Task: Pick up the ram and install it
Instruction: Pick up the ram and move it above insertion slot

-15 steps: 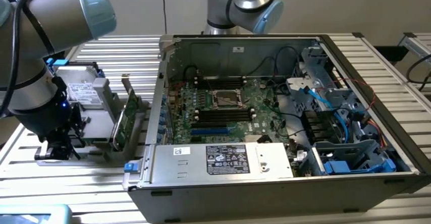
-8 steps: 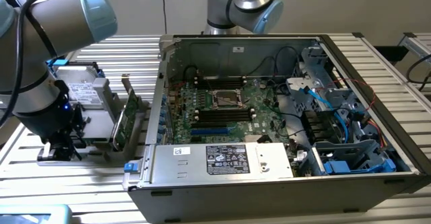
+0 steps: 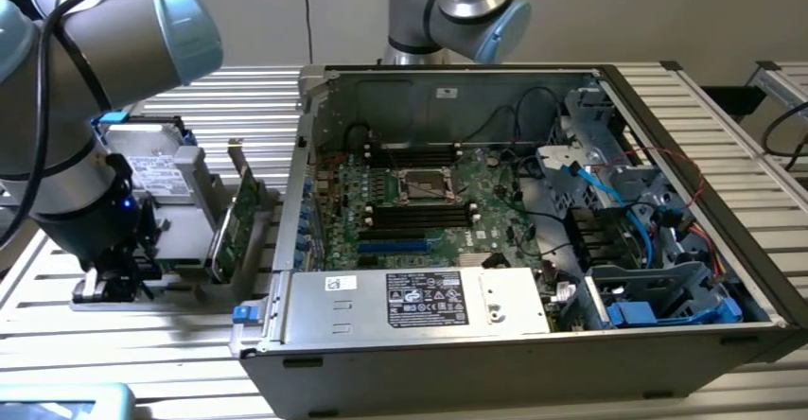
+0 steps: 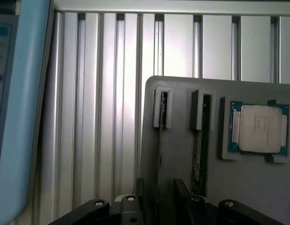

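Wrist view: gripper [image 4: 159, 187] jaws spread wide, apparently straddling ram [image 4: 159, 145] standing on edge in gray holder [image 4: 180, 105].

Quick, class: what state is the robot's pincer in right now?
Pincer: open, holding nothing, jaws either side of the ram in its grey holder.

The arm [image 3: 108, 56] is formed of silver-grey tubes with pale blue joint caps [image 3: 192, 32] and a black cable [image 3: 44, 98]; the claw [image 3: 112, 283] is black.
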Tool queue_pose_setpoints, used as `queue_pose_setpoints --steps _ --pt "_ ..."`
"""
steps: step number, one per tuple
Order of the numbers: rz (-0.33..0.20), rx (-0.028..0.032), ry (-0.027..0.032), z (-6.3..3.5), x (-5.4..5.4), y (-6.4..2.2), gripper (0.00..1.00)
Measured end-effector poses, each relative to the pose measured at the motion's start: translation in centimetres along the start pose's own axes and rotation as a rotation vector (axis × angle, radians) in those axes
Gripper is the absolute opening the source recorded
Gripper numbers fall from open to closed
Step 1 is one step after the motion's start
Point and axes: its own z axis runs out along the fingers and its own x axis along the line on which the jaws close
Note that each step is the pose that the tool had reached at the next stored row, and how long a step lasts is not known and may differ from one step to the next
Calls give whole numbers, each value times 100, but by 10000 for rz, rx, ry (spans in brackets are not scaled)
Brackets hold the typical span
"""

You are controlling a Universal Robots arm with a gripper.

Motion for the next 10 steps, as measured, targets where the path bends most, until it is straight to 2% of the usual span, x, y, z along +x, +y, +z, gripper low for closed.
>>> queue_pose_setpoints --steps 1,3,4,5,6,10 --pt "0 -4 0 5 0 0 36" --pt "-1 -10 1 9 0 -1 24" --pt "-1 -10 1 9 0 -1 24" --pt "-1 -8 -1 1 0 -1 18" --pt "-2 -8 -2 -34 0 0 13" --pt "-1 -10 -1 -217 0 8 13"
